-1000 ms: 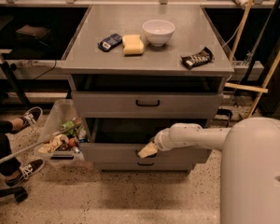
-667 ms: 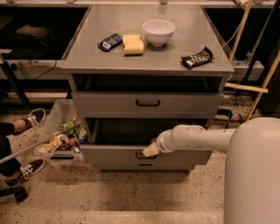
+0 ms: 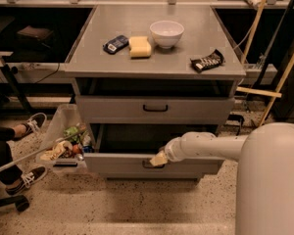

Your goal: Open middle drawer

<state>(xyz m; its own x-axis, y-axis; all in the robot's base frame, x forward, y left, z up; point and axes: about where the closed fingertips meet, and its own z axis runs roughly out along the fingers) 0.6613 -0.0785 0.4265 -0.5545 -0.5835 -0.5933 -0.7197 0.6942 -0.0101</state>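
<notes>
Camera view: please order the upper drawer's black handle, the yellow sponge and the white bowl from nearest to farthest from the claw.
The claw is at the front of the pulled-out middle drawer.
1. Black handle, on the upper drawer just above.
2. Yellow sponge, on the cabinet top, slightly left.
3. White bowl, on the top, behind the sponge.

Upper centre we see a white bowl (image 3: 166, 32), yellow sponge (image 3: 140, 46), blue packet (image 3: 116, 44) and dark snack bar (image 3: 207, 60); lower left, a rubbish-filled bin (image 3: 59, 131); lower centre, the gripper (image 3: 158, 159).
</notes>
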